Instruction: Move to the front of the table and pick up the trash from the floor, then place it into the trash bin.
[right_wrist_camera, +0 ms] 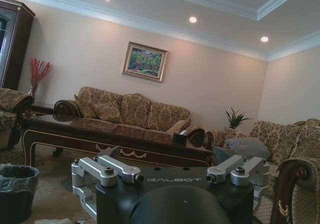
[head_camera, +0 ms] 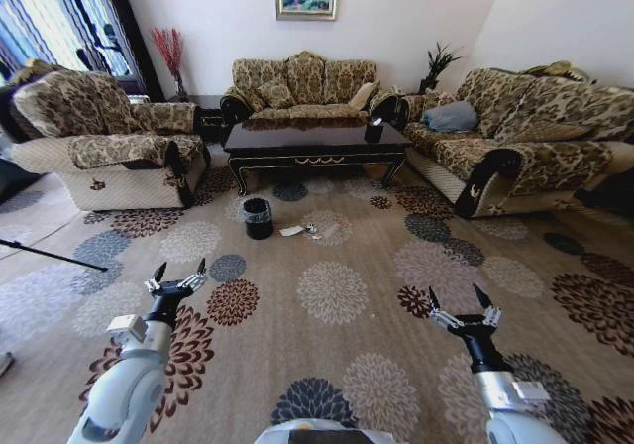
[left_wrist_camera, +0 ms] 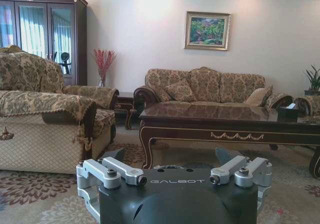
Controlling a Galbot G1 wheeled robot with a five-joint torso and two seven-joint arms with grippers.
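Observation:
The dark glossy table point(head_camera: 317, 145) stands ahead in front of the sofas, also seen in the left wrist view as the table point(left_wrist_camera: 220, 126) and in the right wrist view as the table point(right_wrist_camera: 115, 139). On the flowered floor point(head_camera: 332, 290) before it stands the black trash bin point(head_camera: 258, 218), with its bag-lined rim showing as the trash bin point(right_wrist_camera: 17, 189). Just right of the bin lies the trash: a white paper scrap point(head_camera: 291, 231) and a small silvery can point(head_camera: 313, 229). My left gripper point(head_camera: 180, 271) and right gripper point(head_camera: 458, 300) hover open and empty over the carpet, well short of the trash.
An armchair point(head_camera: 109, 142) stands at the left, a three-seat sofa point(head_camera: 302, 87) behind the table, another sofa point(head_camera: 525, 137) at the right. A small black box point(head_camera: 373, 130) sits on the table. A thin dark rod point(head_camera: 50, 255) lies on the floor at the left.

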